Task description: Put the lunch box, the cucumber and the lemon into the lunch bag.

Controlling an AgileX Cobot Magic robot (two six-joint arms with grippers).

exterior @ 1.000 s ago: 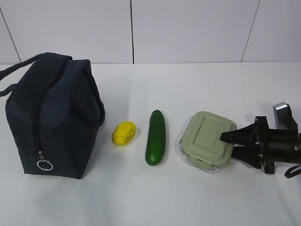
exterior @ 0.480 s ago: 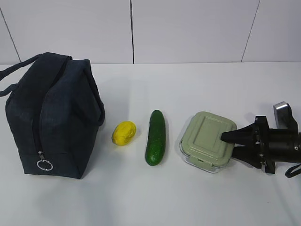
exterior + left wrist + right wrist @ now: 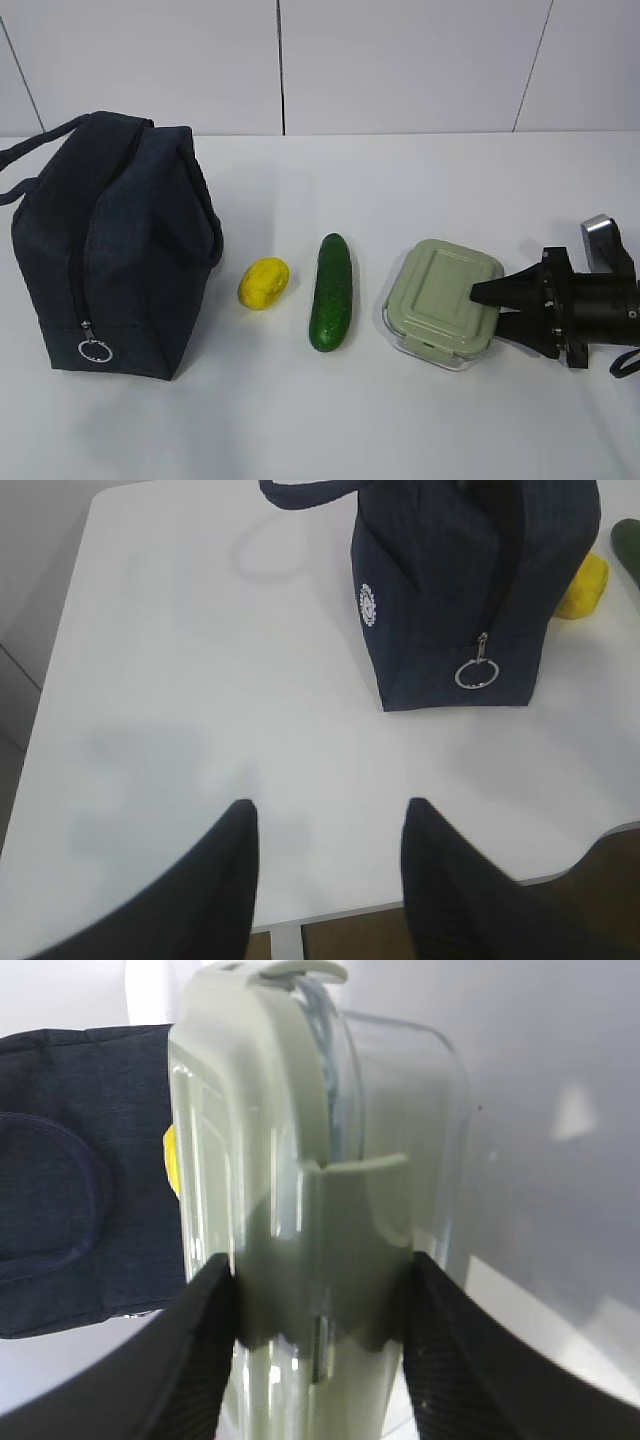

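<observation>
One white table (image 3: pixel 400 420), pale panelled wall (image 3: pixel 400 60), right jaws clamping lunch box (image 3: pixel 440 300), left jaws apart, empty

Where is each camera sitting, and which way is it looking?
Exterior view: sits in front of the white table, slanting down at the dark navy fabric lunch bag, small yellow lemon, dark green cucumber and sage-lidded clear lunch box; shows the right gripper.
Left wrist view: looks across the table at the bag; shows the open left gripper, holding nothing.
Right wrist view: looks close-up at the lunch box, clamped between black fingers.
Shared: all three show the bag and lemon.
</observation>
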